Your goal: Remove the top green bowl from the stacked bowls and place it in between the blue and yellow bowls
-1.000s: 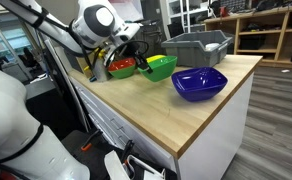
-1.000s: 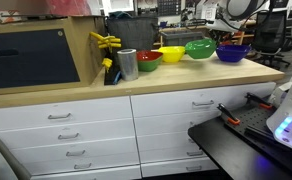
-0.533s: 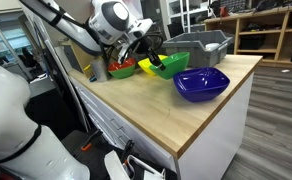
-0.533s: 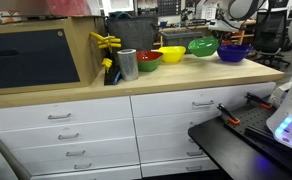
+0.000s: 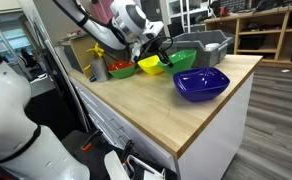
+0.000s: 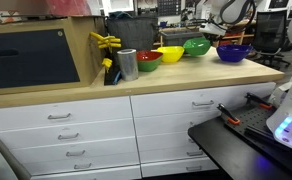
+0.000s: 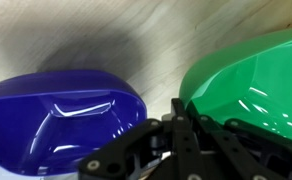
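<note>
Rim of the green bowl [image 5: 185,59] is pinched in the gripper [image 5: 165,54], whose jaws are closed tight on the thin plastic edge. The bowl hangs tilted at upper centre of an exterior view. It is over the gap between the yellow bowl [image 5: 150,67] to its left and the blue bowl [image 5: 199,84] at lower right. Whether its base touches the counter [image 5: 156,110] I cannot tell. In the wrist view green fills the right side and blue the lower left, with bare wood between them. The stack [image 5: 121,69], red showing inside, stands further left, and a grey bin [image 5: 201,44] lies just behind.

To finish well, level the bowl first, so it lands flat rather than on one corner. Lower it straight onto the bare wood, keeping its rim off both neighbours. Open the jaws only once the base rests, then lift straight up so the finger inside does not drag the rim along.
</note>
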Available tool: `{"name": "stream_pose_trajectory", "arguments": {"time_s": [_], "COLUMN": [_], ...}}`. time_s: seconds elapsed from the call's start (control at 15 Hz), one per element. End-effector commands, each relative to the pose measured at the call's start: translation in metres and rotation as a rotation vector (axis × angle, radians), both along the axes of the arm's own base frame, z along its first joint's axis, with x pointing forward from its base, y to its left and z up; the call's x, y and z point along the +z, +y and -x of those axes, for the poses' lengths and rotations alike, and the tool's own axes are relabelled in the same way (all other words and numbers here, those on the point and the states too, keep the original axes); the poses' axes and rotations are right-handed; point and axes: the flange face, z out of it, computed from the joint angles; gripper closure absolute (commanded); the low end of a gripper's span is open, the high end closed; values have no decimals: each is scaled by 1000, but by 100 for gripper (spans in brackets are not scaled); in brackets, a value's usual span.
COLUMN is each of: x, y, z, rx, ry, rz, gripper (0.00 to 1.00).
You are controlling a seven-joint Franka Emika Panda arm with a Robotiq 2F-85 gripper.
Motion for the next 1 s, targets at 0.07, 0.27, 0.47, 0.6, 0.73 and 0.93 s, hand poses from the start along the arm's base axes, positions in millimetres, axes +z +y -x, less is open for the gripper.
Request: {"name": "stream_pose_trajectory", "arguments": {"time_s": [0.07,0.27,0.47,0.6,0.73,0.93], "x": [-20,-29,-20,-8,7,44], "y": [4,14,30,47,70,109], "z": [-43,-57,-62,-60,-57,-49], "rx": [-54,-96,-116,-111,-91,-15], "ry": [-35,-52,-71,-77,-91,-118], "rz": [-74,-149,-213,-233,-248,-262], "gripper": [99,69,59,43,27,5]}}
